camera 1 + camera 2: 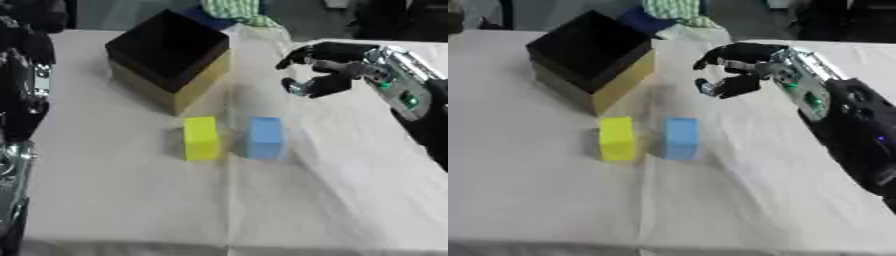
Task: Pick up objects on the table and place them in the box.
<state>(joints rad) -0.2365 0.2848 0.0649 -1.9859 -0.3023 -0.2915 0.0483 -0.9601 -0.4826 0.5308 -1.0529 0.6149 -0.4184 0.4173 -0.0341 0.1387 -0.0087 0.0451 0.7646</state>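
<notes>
An open box [171,59] with yellow walls and a black inside stands at the back left of the table. In front of it a yellow block [200,138] and a blue block [264,137] lie side by side, a small gap apart. My right hand [325,67] hangs in the air to the right of the box and behind the blue block, its fingers loosely bent, thumb apart, holding nothing. Parts of my left arm [24,85] show along the left edge, well away from the blocks.
A white cloth [262,200] covers the table, with a crease running down its middle. Green-striped fabric [232,11] and a blue item lie behind the box at the far edge. Bare cloth stretches in front of the blocks.
</notes>
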